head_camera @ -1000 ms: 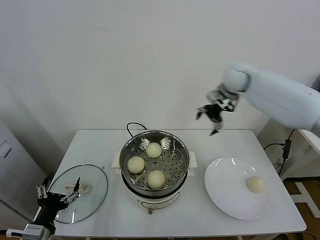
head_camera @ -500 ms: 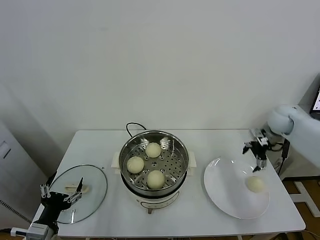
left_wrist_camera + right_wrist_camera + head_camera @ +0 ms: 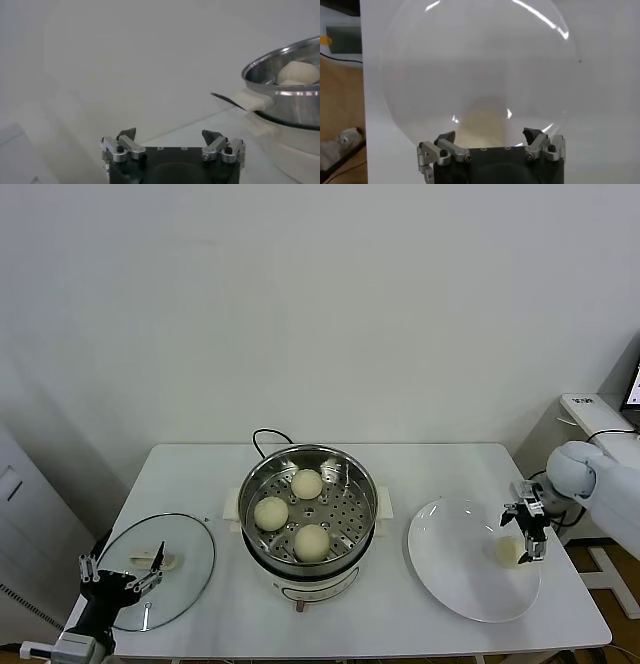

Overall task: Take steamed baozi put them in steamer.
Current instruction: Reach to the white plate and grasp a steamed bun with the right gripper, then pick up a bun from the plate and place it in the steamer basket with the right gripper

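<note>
The steamer [image 3: 345, 471] stands at the table's middle with three baozi inside: one at the back [image 3: 307, 483], one at the left [image 3: 271, 513], one at the front [image 3: 312, 542]. The fourth baozi [image 3: 507, 553] lies on the white plate [image 3: 450, 559] at the right. My right gripper [image 3: 527, 530] is open and low over this baozi, its jaws either side of it. In the right wrist view the baozi [image 3: 487, 120] shows blurred just ahead of the open right gripper [image 3: 492, 136]. My left gripper [image 3: 120, 579] is open and empty at the front left.
A round glass lid [image 3: 185, 549] lies at the front left under my left gripper. In the left wrist view the open left gripper [image 3: 170, 135] faces the wall, with the steamer [image 3: 292, 102], a baozi [image 3: 298, 72] and the black cord [image 3: 227, 99] showing at the right.
My right arm has swung from above the table's back over to the right and down onto the plate's baozi. My left gripper has sunk slightly.
</note>
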